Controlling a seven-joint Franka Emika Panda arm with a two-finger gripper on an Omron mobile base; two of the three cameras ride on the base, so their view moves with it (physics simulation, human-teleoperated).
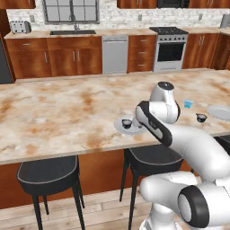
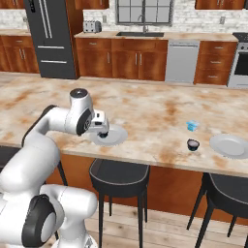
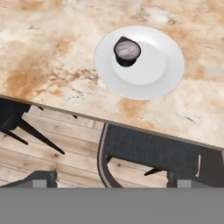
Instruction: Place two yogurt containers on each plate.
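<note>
Two plates sit on the marble counter (image 1: 67, 117), with wood cabinets (image 1: 54, 56), a sink (image 1: 72, 32) and a stove (image 1: 170, 49) along the back wall. Left of centre in the right base view, the near plate (image 2: 115, 137) holds one dark cup (image 3: 127, 50), with the gripper (image 2: 101, 130), jaws spread wide and empty, above it. Rightward lie a blue cup (image 2: 193, 126), another dark cup (image 2: 193, 144), then the far plate (image 2: 228, 145).

Your arm (image 1: 179, 134) is built of glossy white, rounded shells, filling the lower right of the left base view. Dark, near-black bands ring its joints (image 1: 194, 207), and a black strip (image 1: 152, 121) runs along one link. A dark grey cap (image 2: 78, 93) tops the upper joint.
</note>
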